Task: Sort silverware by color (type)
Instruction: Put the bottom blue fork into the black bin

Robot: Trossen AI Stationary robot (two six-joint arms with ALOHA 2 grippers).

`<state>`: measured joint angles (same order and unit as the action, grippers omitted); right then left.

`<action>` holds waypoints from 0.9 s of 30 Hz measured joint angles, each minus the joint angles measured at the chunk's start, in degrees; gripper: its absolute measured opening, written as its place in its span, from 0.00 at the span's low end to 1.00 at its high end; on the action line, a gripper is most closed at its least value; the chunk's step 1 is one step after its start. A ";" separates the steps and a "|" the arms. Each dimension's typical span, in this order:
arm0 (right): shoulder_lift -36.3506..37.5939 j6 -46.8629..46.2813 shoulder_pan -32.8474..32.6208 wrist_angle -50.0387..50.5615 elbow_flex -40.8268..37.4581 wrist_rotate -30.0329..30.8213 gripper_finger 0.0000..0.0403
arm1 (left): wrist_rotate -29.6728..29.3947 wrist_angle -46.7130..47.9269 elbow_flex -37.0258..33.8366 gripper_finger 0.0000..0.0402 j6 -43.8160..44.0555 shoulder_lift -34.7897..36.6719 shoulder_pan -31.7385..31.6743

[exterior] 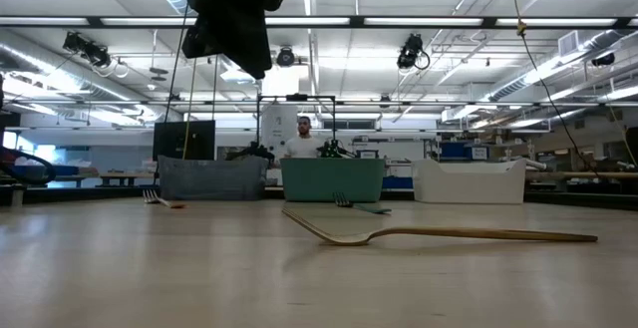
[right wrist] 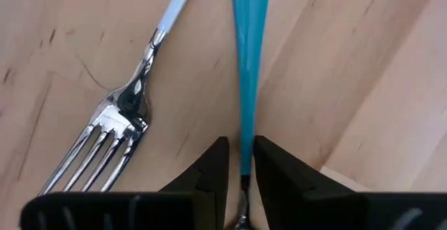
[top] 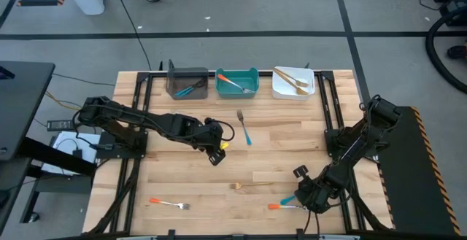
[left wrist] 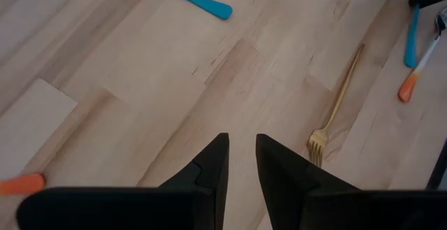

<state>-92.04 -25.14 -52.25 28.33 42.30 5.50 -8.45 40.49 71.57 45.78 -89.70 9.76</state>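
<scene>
My right gripper (top: 300, 195) is low at the table's near right, closing on a blue-handled fork (top: 287, 200). An orange-handled fork (top: 276, 206) lies flat beside it, its silver tines (right wrist: 105, 139) next to my fingers. My left gripper (top: 217, 152) hangs open above mid-table and touches nothing (left wrist: 241, 160). Lying flat on the wood are a gold fork (top: 255, 186), a blue-handled fork (top: 244, 128) and another orange-handled fork (top: 169, 204). My right gripper has the blue handle (right wrist: 246, 128) between its two fingers, close to where the handle meets the silver neck. The fingers lie along the fork, and the handle's free end (right wrist: 250, 6) runs out ahead of them. Whether the fork is lifted off the wood does not show.
Three bins stand in a row at the far edge: grey (top: 187, 82), teal (top: 237, 82) holding an orange-handled fork, white (top: 293, 83) holding gold forks. Black frame rails run along both table sides. Bare wood lies between the arms. A person shows far off in the low view.
</scene>
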 joint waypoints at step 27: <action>25.11 1.92 24.59 10.64 2.10 14.62 0.02 | -0.40 -20.21 0.02 0.20 -6.50 -0.02 -13.97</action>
<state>-66.93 -23.22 -27.66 38.97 44.41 20.11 -8.84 20.28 71.59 39.28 -89.71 -4.21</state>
